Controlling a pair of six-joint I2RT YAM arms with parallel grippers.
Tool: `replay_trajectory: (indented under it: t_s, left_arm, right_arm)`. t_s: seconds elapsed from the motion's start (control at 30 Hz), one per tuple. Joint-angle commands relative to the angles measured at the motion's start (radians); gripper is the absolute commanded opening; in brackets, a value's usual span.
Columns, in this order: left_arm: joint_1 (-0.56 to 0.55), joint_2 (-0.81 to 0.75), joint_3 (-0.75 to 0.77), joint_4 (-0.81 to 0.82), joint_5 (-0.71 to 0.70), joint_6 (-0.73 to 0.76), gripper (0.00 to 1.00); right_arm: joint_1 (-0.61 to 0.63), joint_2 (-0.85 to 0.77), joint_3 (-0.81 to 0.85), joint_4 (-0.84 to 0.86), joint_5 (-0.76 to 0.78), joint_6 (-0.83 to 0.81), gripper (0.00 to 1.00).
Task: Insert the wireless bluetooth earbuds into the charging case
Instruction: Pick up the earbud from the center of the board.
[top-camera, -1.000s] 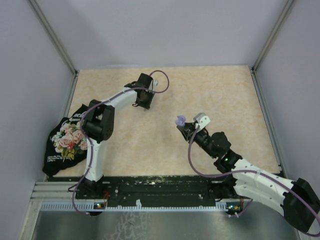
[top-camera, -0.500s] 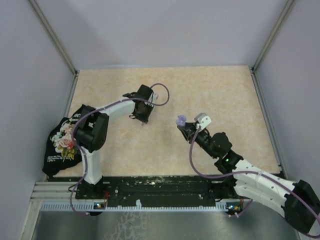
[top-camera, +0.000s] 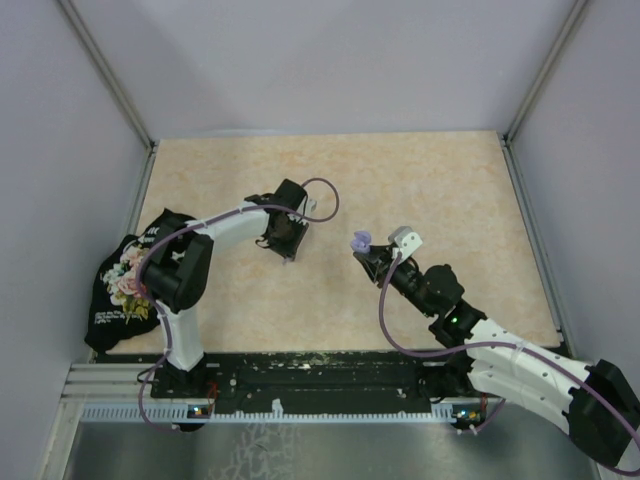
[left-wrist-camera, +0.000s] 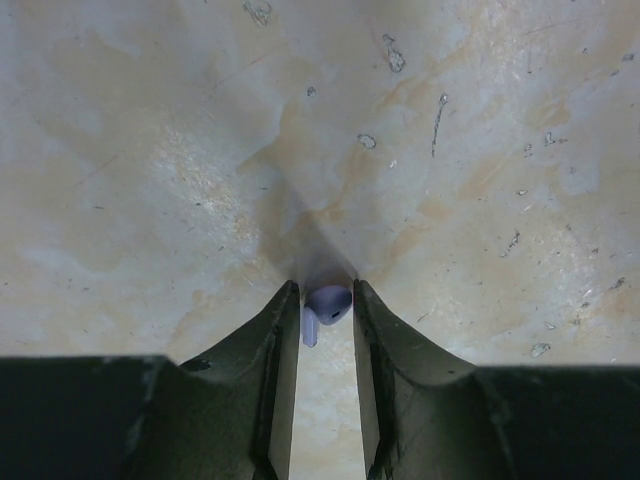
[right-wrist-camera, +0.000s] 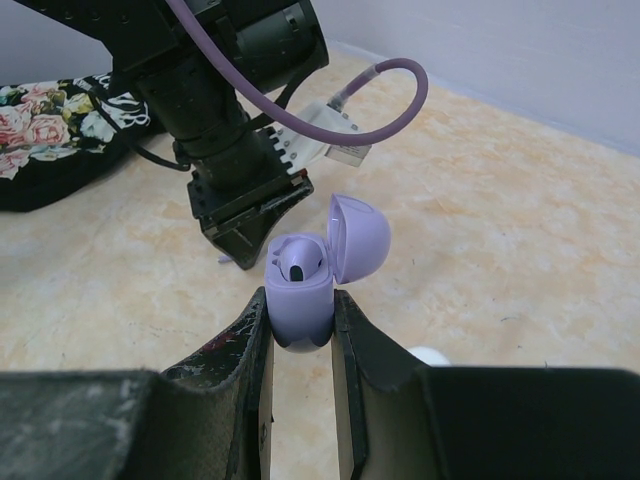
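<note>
The worktop (top-camera: 420, 180) carries nothing loose between the two arms except the earbud at the left pincer. At its left edge lies a black floral cloth (top-camera: 125, 285), well apart from both pincers.

Change, left arm (top-camera: 225, 222): over the last second it has swung back from the far part of the worktop toward the middle. The left pincer (left-wrist-camera: 326, 292) now is down at the surface, nearer the right pincer (right-wrist-camera: 300, 305) than before.

No change, right arm (top-camera: 520, 365): it has kept its place and its grip.

Right pincer: closed on the lilac charging case (right-wrist-camera: 298, 312), held upright above the worktop. The lid (right-wrist-camera: 358, 235) is tipped open to the right. One socket appears occupied; the other cannot be seen clearly.

Left pincer: narrow, open around a lilac earbud (left-wrist-camera: 328, 302) lying on the worktop right at the fingertips, stem pointing back between the fingers.

Meaning for the task: the pickup is not yet complete and the carry phase has yet to begin. The earbud sits ahead of and to the left of the right pincer, not yet over the case mouth. Alignment with the free socket remains to be done, and the tip-only grip leaves little margin against slip.
</note>
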Motion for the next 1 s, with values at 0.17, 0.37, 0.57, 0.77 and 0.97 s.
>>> replay_trajectory:
  t_s: [0.17, 0.37, 0.57, 0.77, 0.97]
  left_arm:
    - [-0.015, 0.021, 0.025, -0.1, -0.007, 0.006, 0.36]
    - [-0.018, 0.025, 0.035, -0.11, -0.031, 0.012, 0.37]
    - [-0.02, 0.053, 0.058, -0.098, -0.025, 0.012, 0.36]
    - [-0.024, 0.076, 0.086, -0.098, -0.026, 0.016, 0.34]
    - [-0.03, 0.079, 0.081, -0.113, -0.026, 0.018, 0.26]
  right_arm:
    - [-0.008, 0.007, 0.019, 0.07, -0.012, 0.008, 0.0]
    - [-0.01, 0.018, 0.019, 0.078, -0.016, 0.009, 0.0]
    - [-0.009, 0.024, 0.023, 0.077, -0.023, 0.01, 0.0]
    - [-0.009, 0.019, 0.023, 0.066, -0.024, 0.015, 0.0]
    - [-0.009, 0.017, 0.024, 0.061, -0.022, 0.016, 0.0]
